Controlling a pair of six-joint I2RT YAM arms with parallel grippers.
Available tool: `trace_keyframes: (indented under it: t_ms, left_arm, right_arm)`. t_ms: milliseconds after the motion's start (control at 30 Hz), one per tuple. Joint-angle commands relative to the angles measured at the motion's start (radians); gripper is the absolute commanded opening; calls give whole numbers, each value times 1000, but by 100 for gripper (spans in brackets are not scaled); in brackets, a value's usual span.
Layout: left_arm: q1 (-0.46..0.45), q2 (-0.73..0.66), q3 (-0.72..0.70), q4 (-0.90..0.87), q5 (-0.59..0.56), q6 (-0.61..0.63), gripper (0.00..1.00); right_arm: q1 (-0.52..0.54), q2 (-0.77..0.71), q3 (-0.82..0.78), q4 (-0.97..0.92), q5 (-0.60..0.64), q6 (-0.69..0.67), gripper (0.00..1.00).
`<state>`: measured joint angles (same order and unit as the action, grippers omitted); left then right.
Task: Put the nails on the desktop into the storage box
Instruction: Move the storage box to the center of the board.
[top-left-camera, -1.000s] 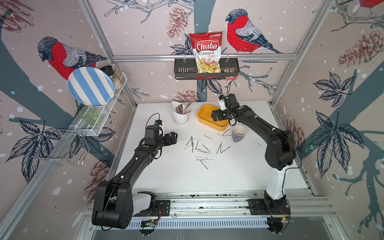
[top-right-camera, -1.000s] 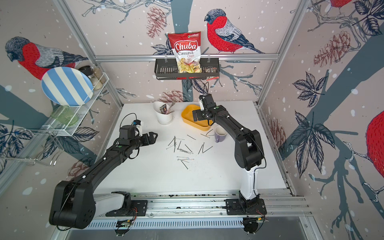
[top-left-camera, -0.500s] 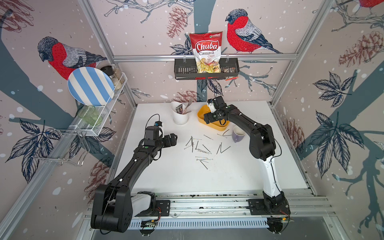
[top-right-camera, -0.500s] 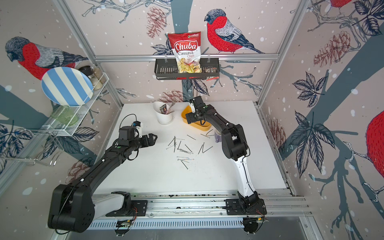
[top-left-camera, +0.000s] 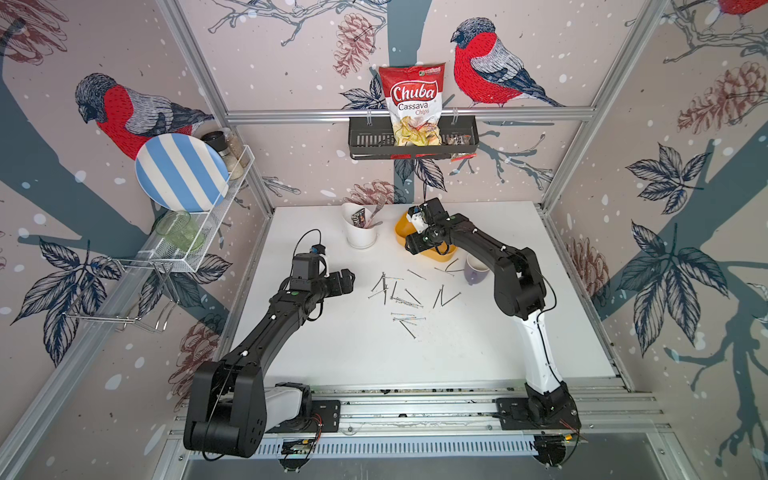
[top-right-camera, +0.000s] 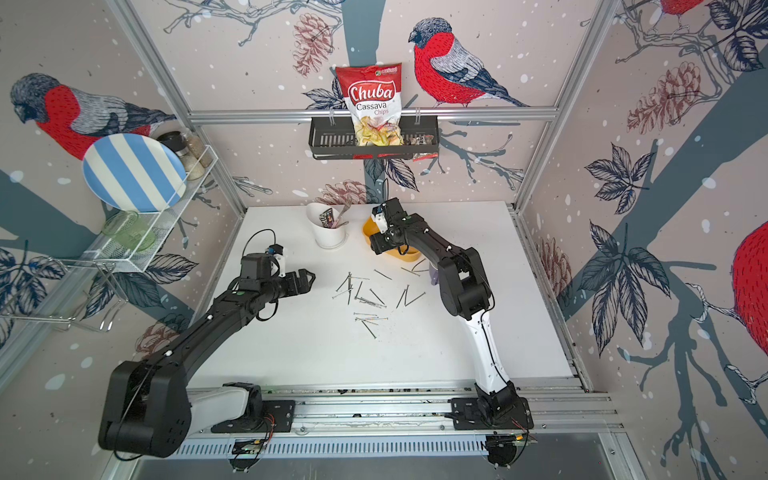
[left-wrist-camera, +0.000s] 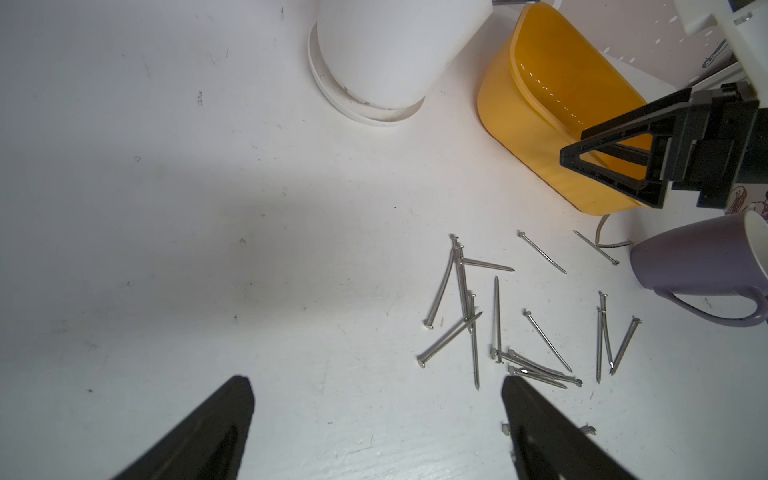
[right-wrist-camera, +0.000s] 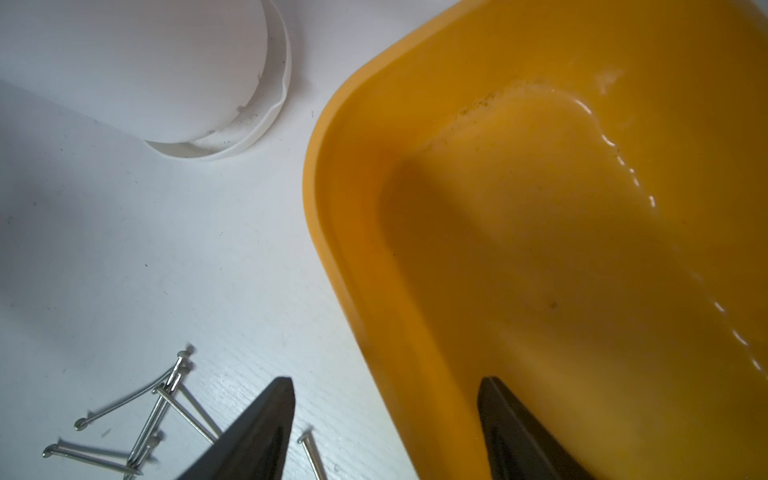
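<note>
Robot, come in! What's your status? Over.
Left gripper open, jaws empty. Right gripper open, jaws astride wall of yellow plastic tub. Thin grey metal nails scattered on white tabletop, none seen in tub. Purple mug beside nails.

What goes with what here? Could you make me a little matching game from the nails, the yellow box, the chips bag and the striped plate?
Things:
1. nails
2. storage box
3. chips bag
4. striped plate

Places:
A. in the black wall basket
B. scattered on the white desktop
C. propped in the wire rack
D. its wall between the right fingers

Pairs: 1-B, 2-D, 3-A, 4-C
</note>
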<state>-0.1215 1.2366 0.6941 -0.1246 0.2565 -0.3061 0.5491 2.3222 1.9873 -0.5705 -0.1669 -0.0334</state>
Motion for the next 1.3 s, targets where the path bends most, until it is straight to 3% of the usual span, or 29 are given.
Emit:
trace_keyframes:
  t_ms: [0,433,800,1000,1267]
  left_arm:
    - [0,11,2,-7,-10,9,95]
    - [0,41,-1,-1,-4,7,95]
    - [0,44,-4,3,1,5,95]
    - [0,49,-5,4,4,3,95]
    - [0,50,-6,8,9,-4,95]
  right_arm:
    - [6,8,-1,-6,25,-34,71]
    - [13,40,17,3,122,-61,47]
    - [18,34,-16,41,125,-138,16]
    - [38,-17,-99,125,161,-233,6]
    - [92,-131,-301,300,203,-489,0]
